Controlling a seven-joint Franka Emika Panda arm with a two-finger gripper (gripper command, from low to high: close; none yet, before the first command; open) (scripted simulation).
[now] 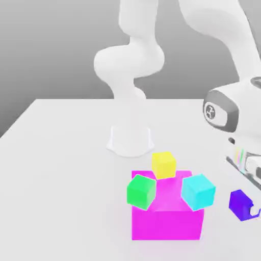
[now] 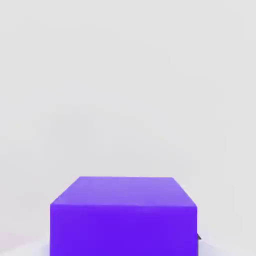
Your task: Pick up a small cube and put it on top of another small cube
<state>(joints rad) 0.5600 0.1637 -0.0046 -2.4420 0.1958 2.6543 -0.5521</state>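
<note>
At the exterior view's right, the purple cube [image 1: 240,205] sits directly between the fingers [image 2: 124,244], which are closed on its sides; the magenta block [image 1: 167,224] lies to its left.

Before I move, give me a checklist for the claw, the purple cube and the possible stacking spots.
1. Claw shut on the purple cube, fingers on opposite sides: ok.
2. Purple cube clear of the table: cannot tell.
3. Tops of the yellow cube, green cube and cyan cube free for stacking: ok.
4. Which of those should receive it: cannot tell.
5. Purple cube over a receiving cube: not ok, it is off to the exterior view's right.
</note>
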